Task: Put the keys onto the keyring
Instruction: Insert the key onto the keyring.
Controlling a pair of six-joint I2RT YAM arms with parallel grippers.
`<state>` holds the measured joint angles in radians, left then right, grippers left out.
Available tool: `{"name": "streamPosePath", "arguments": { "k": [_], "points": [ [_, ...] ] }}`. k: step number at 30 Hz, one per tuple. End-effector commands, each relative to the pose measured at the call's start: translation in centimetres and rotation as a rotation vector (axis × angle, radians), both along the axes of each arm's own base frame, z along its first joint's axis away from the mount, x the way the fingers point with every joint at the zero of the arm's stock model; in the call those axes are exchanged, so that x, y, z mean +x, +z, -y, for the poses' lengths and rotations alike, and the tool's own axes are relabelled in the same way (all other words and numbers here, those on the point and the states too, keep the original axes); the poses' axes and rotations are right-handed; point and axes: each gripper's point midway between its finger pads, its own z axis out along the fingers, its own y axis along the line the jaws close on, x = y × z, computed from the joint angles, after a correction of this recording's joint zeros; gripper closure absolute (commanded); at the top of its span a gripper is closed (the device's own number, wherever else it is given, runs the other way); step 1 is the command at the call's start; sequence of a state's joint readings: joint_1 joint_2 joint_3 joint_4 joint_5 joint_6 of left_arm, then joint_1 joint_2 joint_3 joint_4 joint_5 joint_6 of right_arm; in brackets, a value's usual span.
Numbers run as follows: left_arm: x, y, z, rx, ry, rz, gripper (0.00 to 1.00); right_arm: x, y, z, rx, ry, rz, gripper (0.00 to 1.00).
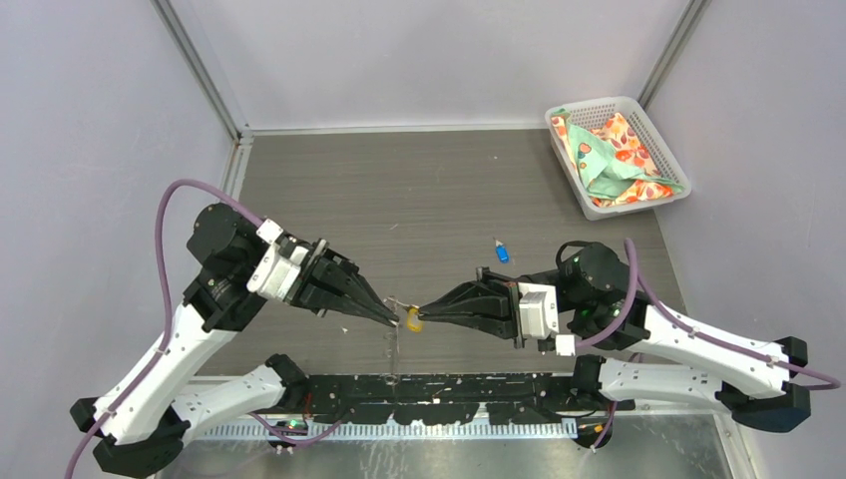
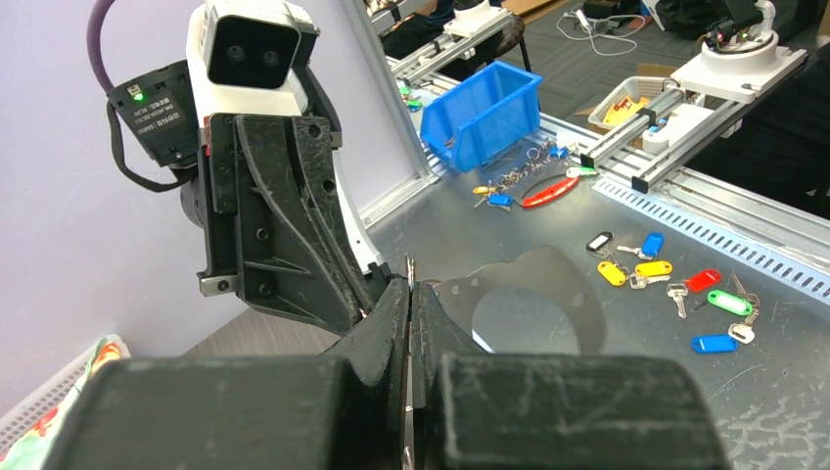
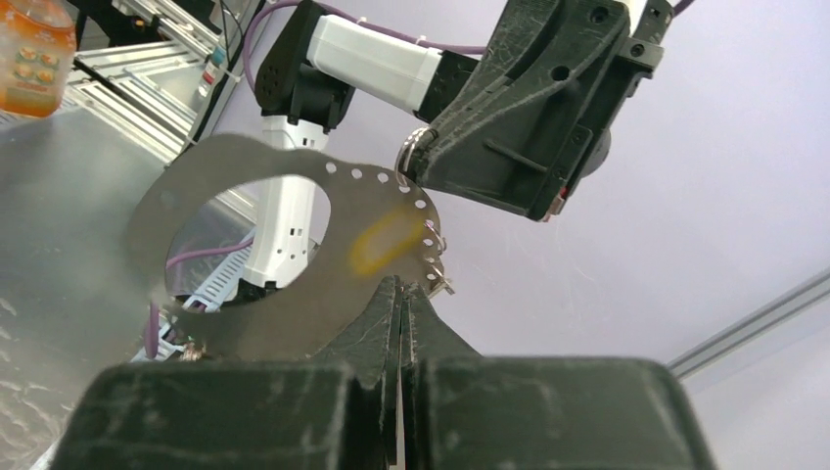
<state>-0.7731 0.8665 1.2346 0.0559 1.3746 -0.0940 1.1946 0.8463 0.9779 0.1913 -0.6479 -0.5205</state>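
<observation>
Left claw (image 1: 392,319) and right claw (image 1: 426,311) point at each other, tips nearly meeting, above the middle of the near edge of the grey wood-grain surface (image 1: 399,190). Both claws have their fingers pressed together. A yellow key (image 1: 412,321) sits right at the tips of the right claw and looks pinched there, though the top view is too small to be sure. From the right wrist camera, a small silver ring shows at the tip of the left claw. The holed edge of a plate, with small metal rings through some of its holes, curves from it down toward the right claw's fingers. This plate seems to be the keyring (image 3: 436,257), gripped by the left claw. It is a thin grey metal plate (image 3: 338,196) with one large round hole and a row of small holes, standing upright just beside the claw tips. A blue key (image 1: 501,251) lies flat on the surface, right of centre and apart from both claws. A white plastic basket (image 1: 596,106) holding a patterned cloth (image 1: 609,160) sits in the far right corner.
</observation>
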Motion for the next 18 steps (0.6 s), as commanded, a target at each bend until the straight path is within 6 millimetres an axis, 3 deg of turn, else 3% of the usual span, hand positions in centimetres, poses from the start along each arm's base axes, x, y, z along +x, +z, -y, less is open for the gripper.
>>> {"name": "streamPosePath", "arguments": {
  "k": [1,18],
  "points": [
    [-0.5,0.8,-0.4,-0.038,-0.006,0.038,1.00,-1.1,2.8,0.3,0.086,0.048,0.043,0.99],
    [0.1,-0.5,-0.1,-0.019,0.037,-0.002,1.00,-2.2,4.2,1.2,0.143,0.088,0.039,0.99]
  ]
}}
